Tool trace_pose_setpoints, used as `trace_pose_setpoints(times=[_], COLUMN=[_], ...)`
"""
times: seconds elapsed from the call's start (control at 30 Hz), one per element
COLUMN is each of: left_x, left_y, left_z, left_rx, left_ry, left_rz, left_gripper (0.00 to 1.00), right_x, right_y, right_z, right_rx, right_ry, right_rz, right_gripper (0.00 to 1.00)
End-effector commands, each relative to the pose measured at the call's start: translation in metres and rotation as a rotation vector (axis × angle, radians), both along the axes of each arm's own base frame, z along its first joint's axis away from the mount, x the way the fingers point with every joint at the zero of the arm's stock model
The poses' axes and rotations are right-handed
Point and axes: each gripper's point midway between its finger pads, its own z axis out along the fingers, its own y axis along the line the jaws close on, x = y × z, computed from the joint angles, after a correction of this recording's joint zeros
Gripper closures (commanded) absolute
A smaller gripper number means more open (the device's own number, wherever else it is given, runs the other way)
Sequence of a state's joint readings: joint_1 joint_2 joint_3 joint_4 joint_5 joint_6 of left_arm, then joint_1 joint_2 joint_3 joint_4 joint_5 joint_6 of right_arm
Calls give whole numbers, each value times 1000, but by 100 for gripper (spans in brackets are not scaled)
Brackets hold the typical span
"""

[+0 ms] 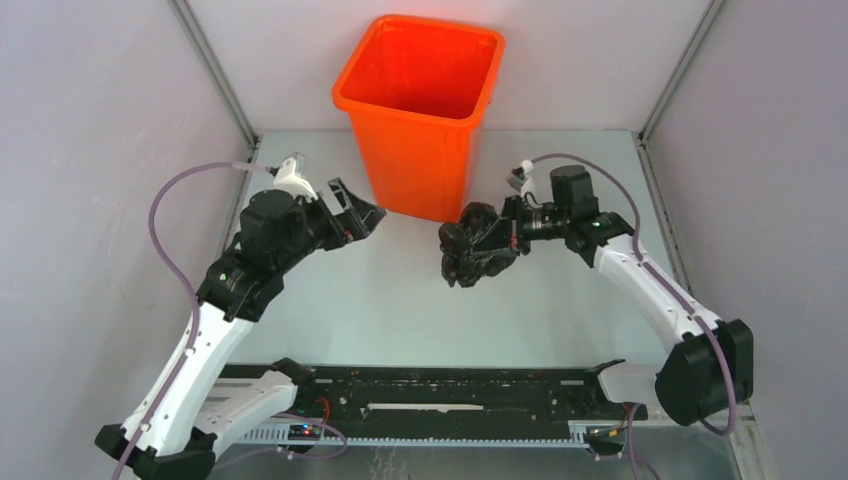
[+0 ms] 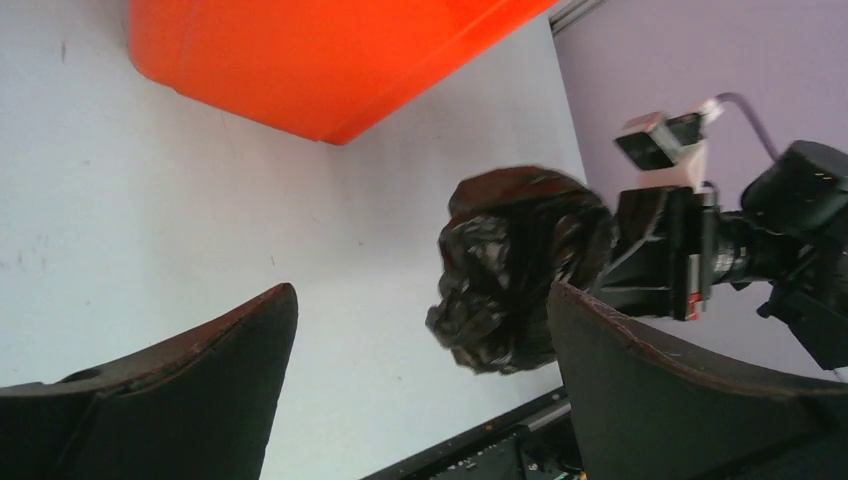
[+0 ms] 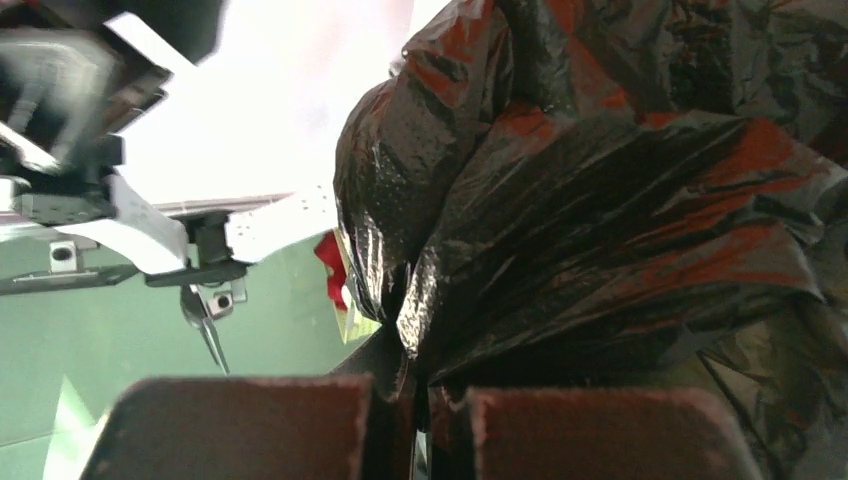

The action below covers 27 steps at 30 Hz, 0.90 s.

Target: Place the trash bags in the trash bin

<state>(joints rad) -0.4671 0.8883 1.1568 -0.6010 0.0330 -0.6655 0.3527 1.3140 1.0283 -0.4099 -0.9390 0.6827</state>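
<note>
Black bunched trash bags [image 1: 475, 246] droop lengthwise from the pinching right fingers [image 3: 590, 430].

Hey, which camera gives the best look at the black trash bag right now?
Left wrist: the whole crumpled trash bag shows clearly against the pale table. Top external shows it small near the trash bin; right wrist sees only close-up folds clamped in the right pincer.
</note>
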Motion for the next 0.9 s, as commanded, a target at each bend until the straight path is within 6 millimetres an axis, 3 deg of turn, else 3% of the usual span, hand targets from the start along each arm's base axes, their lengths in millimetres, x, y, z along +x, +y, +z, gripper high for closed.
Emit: trace_pose_setpoints(times=[0.0, 0.07, 0.1, 0.2, 0.27, 0.37, 0.6, 0.77, 0.8, 0.83, 0.87], left_x=[-10, -10, -9, -6, -4, -3, -1, -1, -1, 0, -1], left_y=[-3, -7, -11, -28, -44, -69, -134, -155, -157, -159, -160], left_z=[-11, -26, -34, -53, -63, -72, -88, -94, -96, -98, -103], left_rx=[-91, -95, -99, -113, -108, -70, 29, 59, 66, 77, 87], left_ry=[59, 114, 146, 230, 287, 332, 324, 265, 253, 234, 227], left_rz=[20, 11, 6, -50, -109, -189, -368, -469, -490, -515, -534], left_gripper=[0, 0, 0, 0, 0, 0, 3, 1, 0, 0, 0], right_x=[16, 20, 13, -2, -2, -1, -7, 0, 2, 6, 16], right_y=[-20, -51, -62, -71, -74, -79, -120, -144, -145, -146, -150], right_z=[8, -69, -97, -123, -115, -97, -92, -53, -45, -40, -39], right_rx=[-15, -280, -358, -429, -440, -441, -704, -871, -862, -855, -863], right_ry=[-62, 98, 192, 260, 200, 106, 43, -162, -198, -219, -257], right_rz=[-66, -161, -141, -70, -73, -100, -206, -355, -384, -414, -459], right_gripper=[94, 69, 62, 53, 38, 29, 26, 23, 18, 3, 1])
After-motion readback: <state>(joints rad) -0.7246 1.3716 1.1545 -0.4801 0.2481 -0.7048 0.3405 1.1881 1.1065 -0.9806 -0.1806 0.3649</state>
